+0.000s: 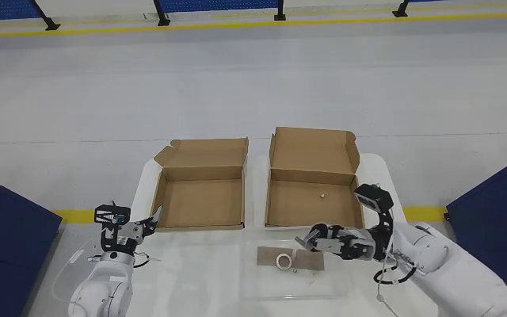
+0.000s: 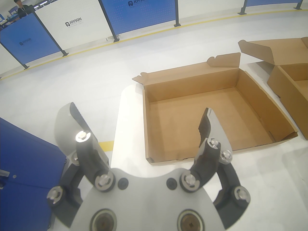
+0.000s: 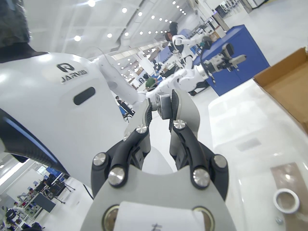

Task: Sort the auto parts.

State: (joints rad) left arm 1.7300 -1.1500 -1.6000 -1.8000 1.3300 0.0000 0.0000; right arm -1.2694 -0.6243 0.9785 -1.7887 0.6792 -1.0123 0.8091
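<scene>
My right gripper is shut on a small grey metal part, held above the front of the table; from above this gripper sits just in front of the right cardboard box. A tiny white part lies inside that box. Below the gripper, a white ring and a small metal piece rest on a brown pad. My left gripper is open and holds nothing, near the front left corner of the bare left box.
Both boxes stand side by side with lids folded back. The brown pad lies in a clear shallow tray at the table's front middle. Blue cabinets flank the table on both sides.
</scene>
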